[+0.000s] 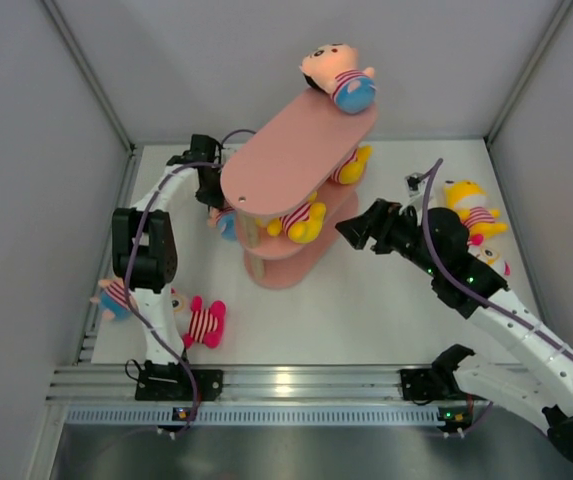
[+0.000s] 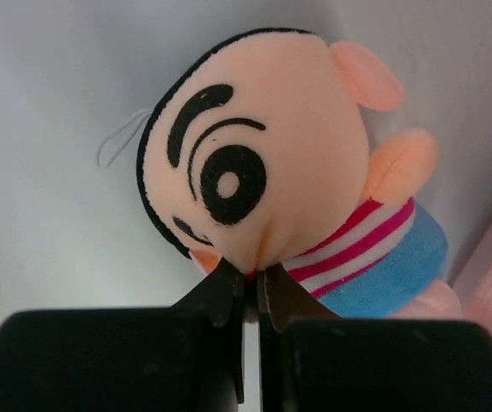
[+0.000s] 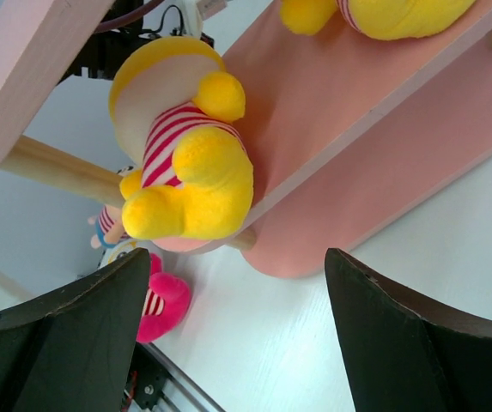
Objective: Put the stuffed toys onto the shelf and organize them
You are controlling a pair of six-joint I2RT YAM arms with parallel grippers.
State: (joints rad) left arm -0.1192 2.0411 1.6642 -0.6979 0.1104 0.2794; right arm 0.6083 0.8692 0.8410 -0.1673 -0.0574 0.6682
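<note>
The salmon-pink shelf (image 1: 291, 150) stands mid-table. A peach-headed doll (image 1: 338, 78) lies on its top tier. Two yellow toys (image 1: 302, 220) (image 1: 352, 165) sit on the middle tier. My left gripper (image 1: 215, 206) is at the shelf's left side, shut on a peach-headed doll with a blue bottom (image 1: 225, 224). In the left wrist view the jaws (image 2: 252, 276) pinch that doll (image 2: 263, 172) under its head. My right gripper (image 1: 352, 231) is open and empty, just right of the shelf. In the right wrist view it (image 3: 241, 335) faces a yellow toy (image 3: 185, 163) on the tier (image 3: 331, 103).
A yellow toy (image 1: 472, 212) and a white-faced toy (image 1: 492, 260) lie at the right, behind the right arm. A pink toy (image 1: 202, 322) and a striped doll (image 1: 116, 295) lie near the left arm's base. The pink toy (image 3: 164, 305) also shows in the right wrist view.
</note>
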